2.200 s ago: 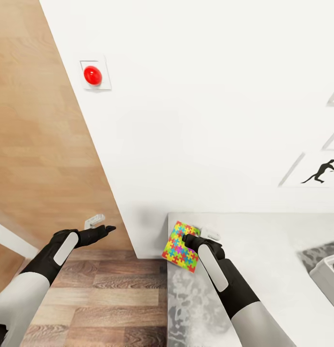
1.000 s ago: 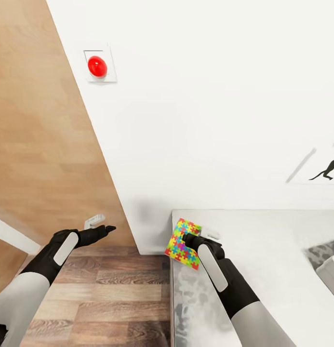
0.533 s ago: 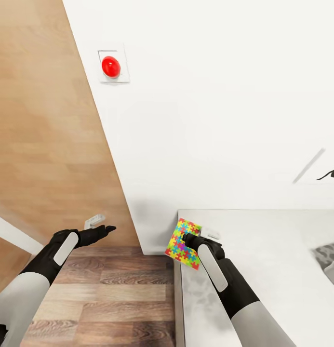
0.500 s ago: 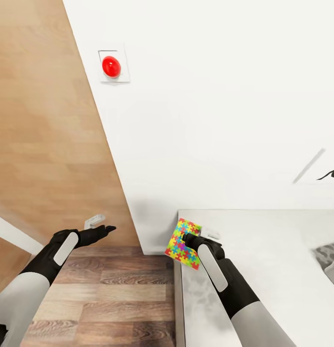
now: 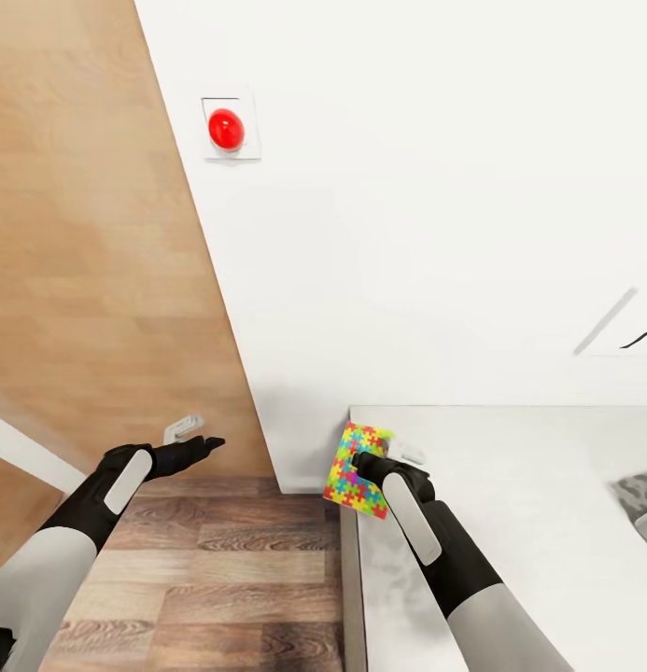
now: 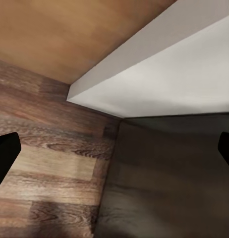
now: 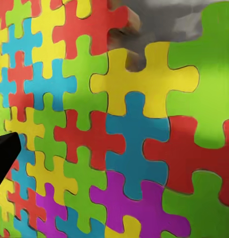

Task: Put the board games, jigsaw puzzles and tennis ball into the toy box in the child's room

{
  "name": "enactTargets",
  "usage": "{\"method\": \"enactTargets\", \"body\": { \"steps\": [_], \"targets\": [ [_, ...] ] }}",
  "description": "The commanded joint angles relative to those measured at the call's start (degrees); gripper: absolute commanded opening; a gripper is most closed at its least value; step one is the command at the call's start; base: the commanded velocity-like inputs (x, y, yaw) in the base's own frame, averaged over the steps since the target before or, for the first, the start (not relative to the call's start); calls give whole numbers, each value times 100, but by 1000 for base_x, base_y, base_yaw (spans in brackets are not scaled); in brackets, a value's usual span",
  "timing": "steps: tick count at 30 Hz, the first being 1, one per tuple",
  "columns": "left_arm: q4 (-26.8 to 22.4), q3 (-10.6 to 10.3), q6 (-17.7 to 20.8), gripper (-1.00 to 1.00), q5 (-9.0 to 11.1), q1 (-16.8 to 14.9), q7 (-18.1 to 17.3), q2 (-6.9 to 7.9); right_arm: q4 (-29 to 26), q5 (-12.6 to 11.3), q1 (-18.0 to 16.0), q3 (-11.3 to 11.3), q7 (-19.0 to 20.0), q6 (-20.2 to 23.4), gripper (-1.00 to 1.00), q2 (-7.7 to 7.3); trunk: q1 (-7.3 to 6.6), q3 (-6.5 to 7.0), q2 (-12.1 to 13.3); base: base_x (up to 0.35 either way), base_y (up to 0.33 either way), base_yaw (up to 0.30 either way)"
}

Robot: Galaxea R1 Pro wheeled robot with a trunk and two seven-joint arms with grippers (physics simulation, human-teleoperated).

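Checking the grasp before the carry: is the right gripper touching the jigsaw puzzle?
Touching. In the head view the right gripper has its fingers open at the jigsaw puzzle, which is tilted up above the table corner.

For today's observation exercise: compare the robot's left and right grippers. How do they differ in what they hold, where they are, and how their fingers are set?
The right gripper is open at the jigsaw puzzle; the left gripper holds nothing. The right gripper is at the table's corner; the left gripper hangs over the wood floor. In the left wrist view the left fingers are spread wide; the right fingers are spread wide too. Both have black fingers.
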Motion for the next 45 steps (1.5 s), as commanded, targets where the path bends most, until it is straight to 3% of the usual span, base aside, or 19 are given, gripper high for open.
{"method": "enactTargets", "body": {
  "steps": [1,17,45],
  "targets": [
    [-4,-16,14,100,-1,-6,-10,6,18,-25,-2,6,-58,38,100,-3,5,-11,-8,0,8,0],
    [-4,-16,14,100,-1,-4,-10,5,18,-25,-2,-11,-58,38,100,-3,5,0,-8,0,1,-18],
    [-4,-16,14,100,1,-4,-10,7,-38,-11,34,16,-58,21,100,-11,5,197,-8,-22,23,-190]
  ]
}}
